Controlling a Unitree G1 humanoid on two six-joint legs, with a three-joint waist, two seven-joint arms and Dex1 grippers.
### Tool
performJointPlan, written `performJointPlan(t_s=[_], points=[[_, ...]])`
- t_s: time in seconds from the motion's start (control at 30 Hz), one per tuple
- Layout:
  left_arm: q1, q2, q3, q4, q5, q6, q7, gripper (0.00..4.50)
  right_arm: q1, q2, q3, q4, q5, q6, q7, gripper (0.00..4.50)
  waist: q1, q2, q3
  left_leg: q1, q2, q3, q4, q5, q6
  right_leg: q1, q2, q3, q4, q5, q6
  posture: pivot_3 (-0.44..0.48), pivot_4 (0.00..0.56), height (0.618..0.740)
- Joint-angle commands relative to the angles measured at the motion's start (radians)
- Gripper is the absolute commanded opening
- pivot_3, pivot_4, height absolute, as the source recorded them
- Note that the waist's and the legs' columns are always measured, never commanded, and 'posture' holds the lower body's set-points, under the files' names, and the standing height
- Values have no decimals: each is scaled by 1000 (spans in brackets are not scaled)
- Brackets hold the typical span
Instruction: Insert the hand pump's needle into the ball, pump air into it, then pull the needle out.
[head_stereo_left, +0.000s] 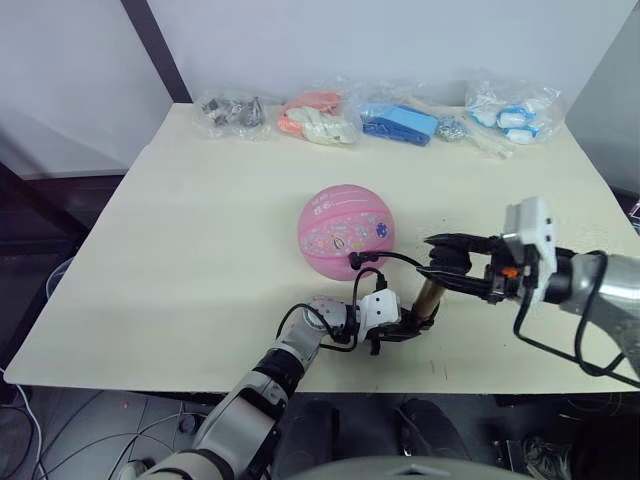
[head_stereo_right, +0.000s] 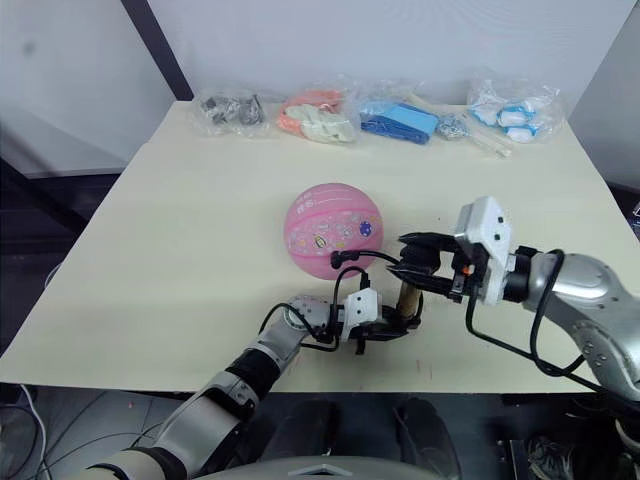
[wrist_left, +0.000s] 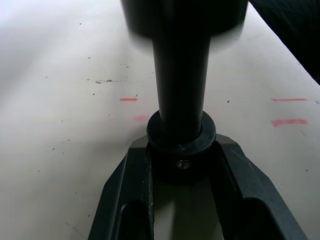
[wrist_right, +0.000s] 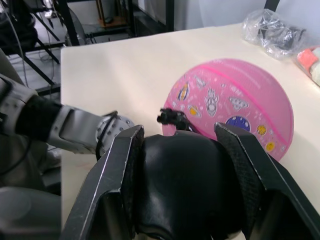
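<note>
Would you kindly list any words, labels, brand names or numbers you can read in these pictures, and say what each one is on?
No text can be read.
The ball: small cartoon prints and a pale patch, too small to read.
The bagged items along the table's far edge: no legible label.
The table: short red marks, not letters.
The hand pump: no visible lettering.

Cream table (white wall behind).

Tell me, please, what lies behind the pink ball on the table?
Behind the ball, along the table's far edge, lies a row of clear bags: one with dark metal parts, one orange and white, one blue, one blue and white. What each bag holds exactly cannot be told.
</note>
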Motion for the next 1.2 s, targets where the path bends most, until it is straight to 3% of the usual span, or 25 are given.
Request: performJointPlan(t_s=[0.03, 0.27, 0.5, 0.87, 1.2], points=[[37, 18, -27, 46, 39, 20, -9, 1007, 41, 31, 69, 42, -68, -13, -2, 1845, 0, 0, 0, 0, 0, 0, 0, 0, 0, 0, 0, 0, 0, 0, 0, 0, 150, 736], [37, 17, -26, 44, 38, 25, -8, 1007, 75, 107, 78, 64, -117, -80, 2, 1845, -1, 0, -1, 0, 1, 0, 0, 0, 0, 0, 1, 0, 0, 0, 0, 0, 150, 736], [35, 15, -26, 47, 37, 22, -11, 1007, 2, 154, -69, 12, 62, -26, -16, 1845, 0, 1, 1, 0, 1, -1, 0, 0, 0, 0, 2, 1, 0, 0, 0, 0, 150, 736], [30, 12, -24, 58, 38, 17, -11, 1007, -73, 163, -201, -27, 266, 32, -62, 1845, 1, 2, 1, -1, 0, -1, 0, 0, 0, -1, 1, 1, 0, 0, 0, 0, 150, 736], [32, 14, -25, 55, 38, 17, -12, 1007, -159, 103, -294, -9, 387, 55, -98, 1845, 1, 2, 2, -1, 0, -1, 0, 0, 0, -1, 1, 1, 0, 0, 0, 0, 150, 736]])
